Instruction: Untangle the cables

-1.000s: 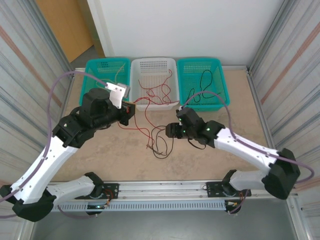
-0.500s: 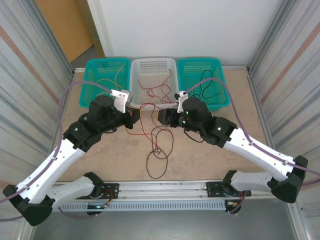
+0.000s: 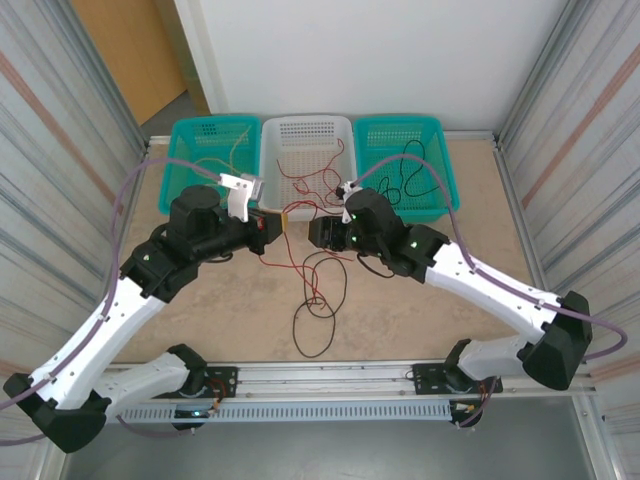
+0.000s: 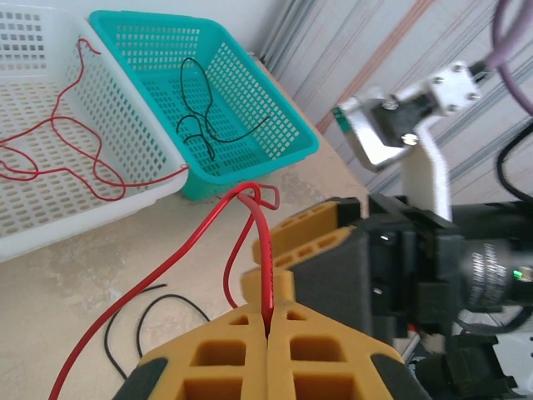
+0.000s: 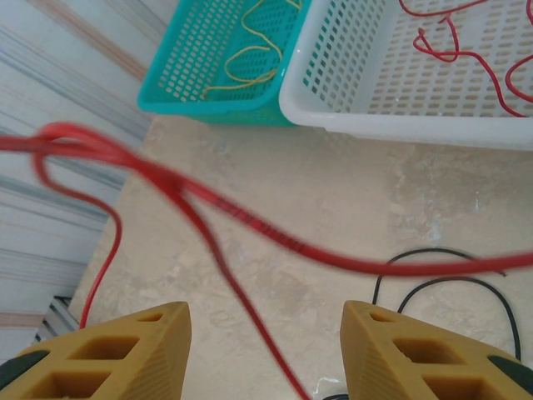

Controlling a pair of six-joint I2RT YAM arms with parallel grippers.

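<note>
Left gripper (image 4: 266, 323) clamps shut on red cable (image 4: 263, 242). Right gripper (image 5: 265, 350) holds its jaws apart; the blurred strand crosses ahead of them, contact unclear.

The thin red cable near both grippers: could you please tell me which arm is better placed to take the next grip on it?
Probably the right: the right gripper has its jaws open with the thin red cable crossing just ahead of them, while the left gripper is shut on that cable.
</note>
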